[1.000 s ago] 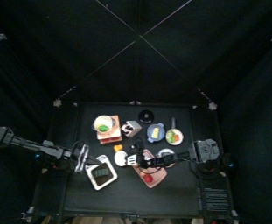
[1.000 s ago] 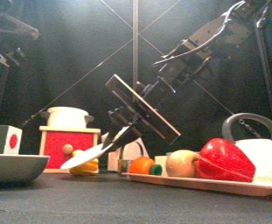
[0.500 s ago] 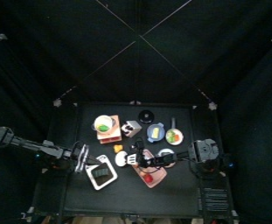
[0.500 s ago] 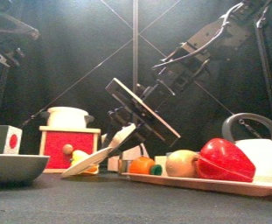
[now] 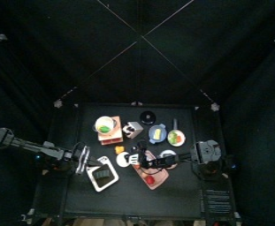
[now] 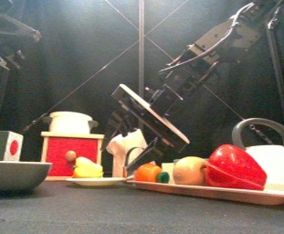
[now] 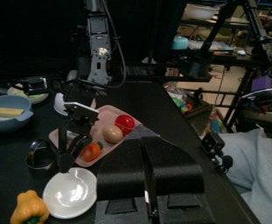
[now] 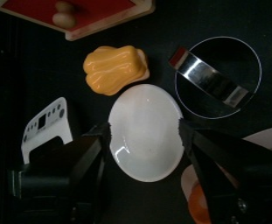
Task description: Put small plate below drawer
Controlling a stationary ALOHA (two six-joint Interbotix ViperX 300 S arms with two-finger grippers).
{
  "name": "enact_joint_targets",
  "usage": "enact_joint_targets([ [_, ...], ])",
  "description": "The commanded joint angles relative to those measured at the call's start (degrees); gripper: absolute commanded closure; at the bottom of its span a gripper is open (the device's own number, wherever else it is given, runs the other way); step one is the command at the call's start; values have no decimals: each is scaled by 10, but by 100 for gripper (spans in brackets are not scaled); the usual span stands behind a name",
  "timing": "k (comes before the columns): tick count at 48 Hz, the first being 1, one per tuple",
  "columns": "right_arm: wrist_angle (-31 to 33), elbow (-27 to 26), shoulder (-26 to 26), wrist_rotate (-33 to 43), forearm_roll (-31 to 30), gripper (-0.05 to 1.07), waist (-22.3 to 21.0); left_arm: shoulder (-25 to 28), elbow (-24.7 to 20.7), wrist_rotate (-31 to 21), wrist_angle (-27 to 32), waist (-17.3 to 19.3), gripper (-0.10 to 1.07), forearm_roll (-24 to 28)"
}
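The small plate (image 8: pixel 149 144) is plain white and lies flat on the table, in front of the red and wood drawer (image 6: pixel 68 151) and beside a yellow toy pepper (image 8: pixel 115 68). It also shows in the front view (image 6: pixel 101 181), the left wrist view (image 7: pixel 70 192) and the top view (image 5: pixel 127 160). My right gripper (image 8: pixel 144 129) hangs over it, open, with one jaw on each side of the plate. My left gripper (image 7: pixel 146 153) is shut and empty, resting left of the plate (image 5: pixel 90 159).
A tray (image 6: pixel 217 193) of toy food with a red pepper (image 6: pixel 236 167) stands front right. A metal ring (image 8: pixel 214 74) lies by the plate. A dark dish (image 6: pixel 16 174) is front left. A blue pot (image 5: pixel 175 138) and a cream frying pan stand behind.
The small plate was tilted on its edge under my right gripper; it has dropped and now lies flat on the table. The left arm has not moved.
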Motion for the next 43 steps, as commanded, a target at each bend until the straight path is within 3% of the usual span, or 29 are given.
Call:
enact_joint_targets([
  [1, 4, -12, -12, -1, 1, 4, -3, 2, -8, 0, -5, 1, 100, 0],
  [43, -5, -15, -22, -3, -18, 1, 1, 2, -8, 0, -5, 1, 100, 0],
])
